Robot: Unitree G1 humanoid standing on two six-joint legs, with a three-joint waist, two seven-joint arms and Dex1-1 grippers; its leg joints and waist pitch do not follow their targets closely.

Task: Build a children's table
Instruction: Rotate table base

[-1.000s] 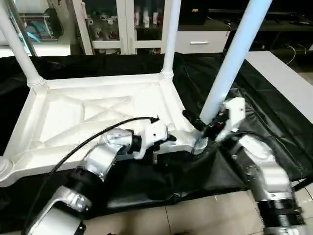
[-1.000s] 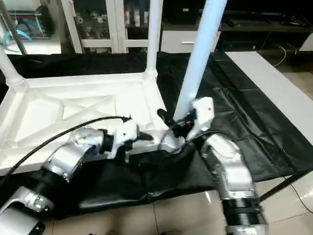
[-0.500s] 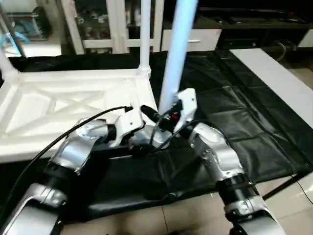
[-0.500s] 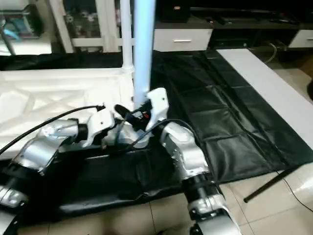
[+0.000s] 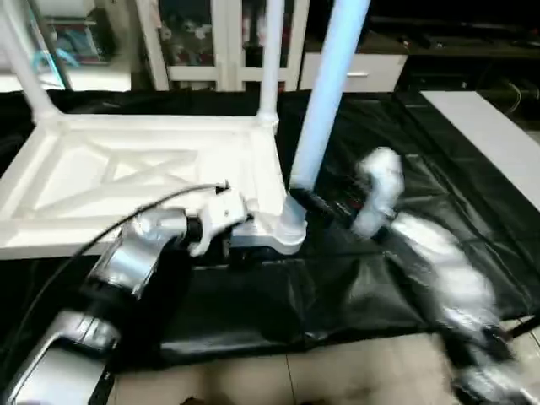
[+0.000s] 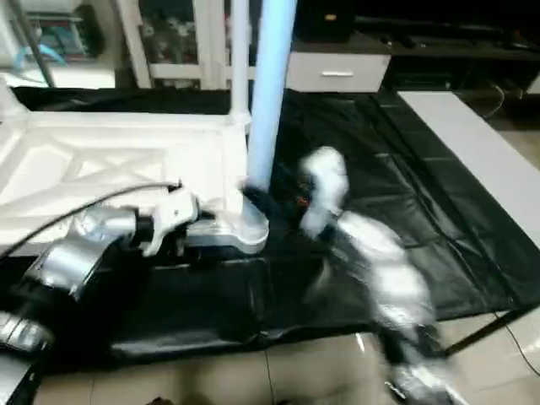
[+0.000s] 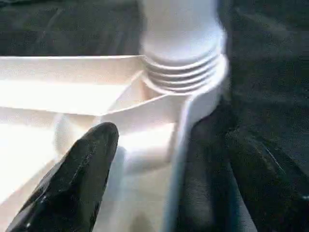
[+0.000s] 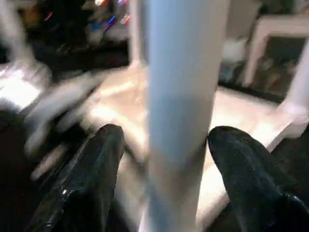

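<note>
The white tabletop point(image 5: 152, 181) lies upside down on the black-draped desk point(image 5: 405, 160), X-ribbed underside up, so that its round corner sockets face the ceiling and the legs can be dropped in from above. A leg point(image 5: 272, 59) stands in the far right corner at about two o'clock from the middle of the top, and another point(image 5: 24, 63) rises at about ten o'clock.

The leg being worked on point(image 5: 327, 93) stands upright in the near corner socket point(image 5: 287, 232), at roughly four o'clock on the tabletop. In the left wrist view its ribbed collar point(image 7: 186, 72) sits right at the mouth of the socket, so it looks entered, though I cannot tell whether it is fully home.

The left pincer point(image 5: 232, 221) lies at the near rim just beside that socket, at its nine o'clock. Its fingers point(image 7: 72, 183) are apart, one over the white inside of the top and the other over the black cloth outside, straddling the corner wall, probably to steady the tabletop against the push on the leg.

The right pincer point(image 8: 164, 159) comes from the socket's three o'clock. Its fingers point(image 8: 89, 174) stand apart on either side of the lower leg, with a gap showing, so it seems to guide the leg rather than clamp it.
</note>
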